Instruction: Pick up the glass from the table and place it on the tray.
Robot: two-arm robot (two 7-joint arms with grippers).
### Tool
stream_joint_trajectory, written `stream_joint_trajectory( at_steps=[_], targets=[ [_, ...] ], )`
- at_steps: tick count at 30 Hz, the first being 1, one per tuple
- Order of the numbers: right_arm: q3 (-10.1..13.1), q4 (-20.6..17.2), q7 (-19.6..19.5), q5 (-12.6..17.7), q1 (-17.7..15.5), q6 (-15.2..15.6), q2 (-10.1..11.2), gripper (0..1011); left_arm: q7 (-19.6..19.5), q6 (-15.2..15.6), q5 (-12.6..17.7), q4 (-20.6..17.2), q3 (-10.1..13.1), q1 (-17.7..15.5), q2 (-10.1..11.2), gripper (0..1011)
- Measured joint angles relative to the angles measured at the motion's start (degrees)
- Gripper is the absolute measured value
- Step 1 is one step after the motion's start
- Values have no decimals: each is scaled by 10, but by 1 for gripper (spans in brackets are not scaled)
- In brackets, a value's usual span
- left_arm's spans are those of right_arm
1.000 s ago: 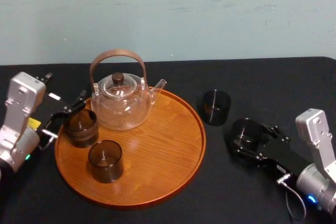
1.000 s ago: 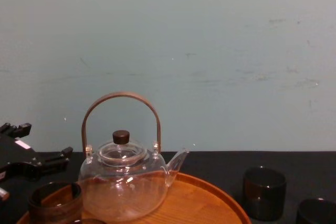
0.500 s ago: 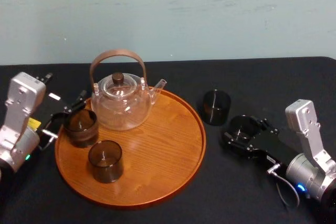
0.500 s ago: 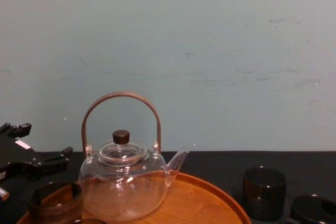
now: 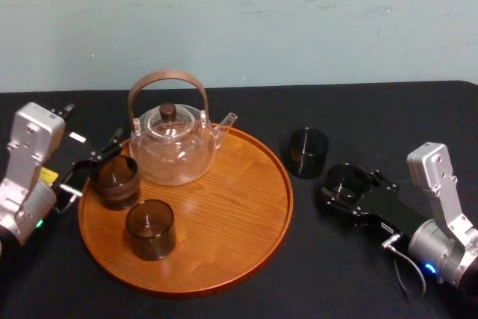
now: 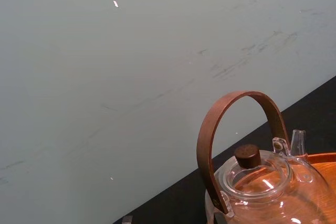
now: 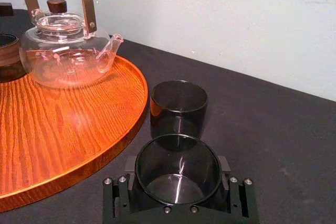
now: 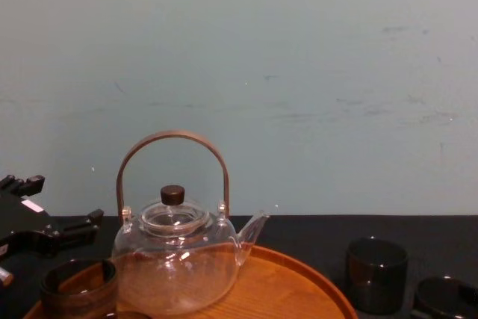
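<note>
The glass (image 5: pixel 346 182) is at the lower right of the head view, just right of the tray (image 5: pixel 246 255). The right gripper (image 5: pixel 349 187) is clamped against its sides. A second glass (image 5: pixel 308 152) stands just above it in frame, so a low swing toward the tray could knock it over or catch the raised rim. The teapot (image 5: pixel 172 151) and two other glasses (image 5: pixel 149 228) crowd the tray's upper left. The left gripper (image 5: pixel 89 166) sits there with fingers apart. The table (image 5: pixel 388 113) is matte black and the wall (image 5: pixel 299 20) pale and scuffed.

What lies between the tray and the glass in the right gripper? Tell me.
Bare black table, seen in the head view; the second glass stands farther back.
</note>
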Motion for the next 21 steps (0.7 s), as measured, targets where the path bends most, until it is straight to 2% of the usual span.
stream_joint_trajectory(
  at_steps=[21],
  targets=[
    [0,-2,-1,1,-2,0,1,906,0,0,0,0,0,0,0,1001]
  ],
)
